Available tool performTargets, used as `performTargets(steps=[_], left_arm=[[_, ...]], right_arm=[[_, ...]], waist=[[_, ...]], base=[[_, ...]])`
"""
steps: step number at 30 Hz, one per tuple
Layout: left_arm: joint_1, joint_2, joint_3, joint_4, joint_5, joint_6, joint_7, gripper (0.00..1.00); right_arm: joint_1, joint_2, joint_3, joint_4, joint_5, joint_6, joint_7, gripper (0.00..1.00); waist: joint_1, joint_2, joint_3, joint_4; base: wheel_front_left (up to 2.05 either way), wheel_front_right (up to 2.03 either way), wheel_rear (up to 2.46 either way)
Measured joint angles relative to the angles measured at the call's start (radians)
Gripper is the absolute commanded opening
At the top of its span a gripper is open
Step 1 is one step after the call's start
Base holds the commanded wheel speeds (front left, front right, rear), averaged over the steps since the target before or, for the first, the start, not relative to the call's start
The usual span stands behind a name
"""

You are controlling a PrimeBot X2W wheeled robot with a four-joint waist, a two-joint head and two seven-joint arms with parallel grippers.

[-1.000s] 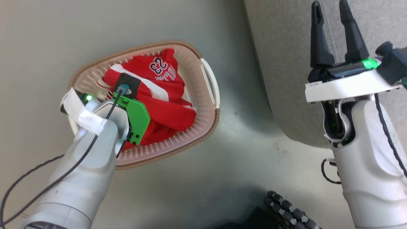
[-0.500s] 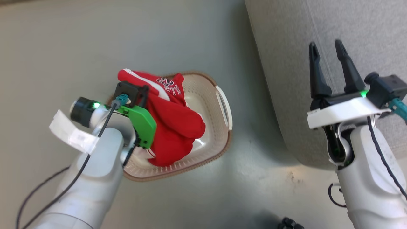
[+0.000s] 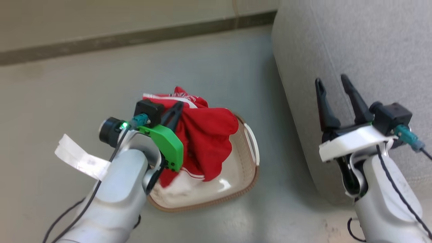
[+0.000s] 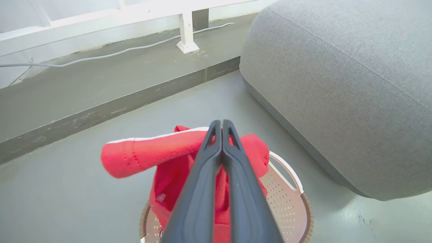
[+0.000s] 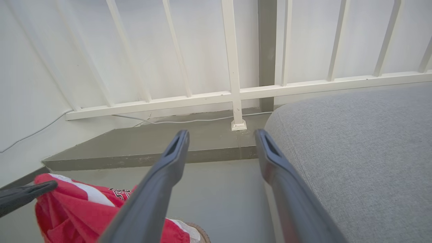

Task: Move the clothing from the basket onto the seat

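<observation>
Your left gripper (image 4: 222, 127) is clamped shut on a fold of the clothing (image 3: 206, 141). The clothing hangs at frame centre over the basket (image 3: 238, 173), and its white part seems to rest inside. By my reading the grab is made. The carry to the seat (image 3: 354, 50) at the right and the release are left. Your right gripper (image 3: 331, 82) stands spread and empty. The left wrist view confirms the pinch, and the head view gives you the trailing hem.

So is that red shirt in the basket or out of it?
Mostly out. The left jaws, shut on the clothing, hold it bunched above the basket; its white lower end hangs down inside.
</observation>
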Motion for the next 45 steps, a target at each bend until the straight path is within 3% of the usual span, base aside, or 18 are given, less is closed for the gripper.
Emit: performTargets(steps=[6,22,45], left_arm=[[0.018,0.000,-0.049,-0.067,-0.077,-0.001,0.010,0.00],[0.039,0.000,-0.085,-0.122,-0.146,0.004,0.029,0.00],[0.060,0.000,-0.143,-0.173,-0.199,0.060,0.056,0.00]], right_arm=[[0.060,-0.007,0.001,0.024,-0.002,0.000,0.000,1.00],[0.165,0.001,0.072,0.062,-0.002,0.010,0.000,1.00],[0.212,0.010,0.291,0.046,0.011,0.019,0.000,1.00]], waist=[[0.0000,0.0000,-0.097,0.025],[0.0000,0.0000,-0.248,0.069],[0.0000,0.0000,-0.323,0.098]], base=[[0.00,0.00,0.00],[0.00,0.00,0.00],[0.00,0.00,0.00]])
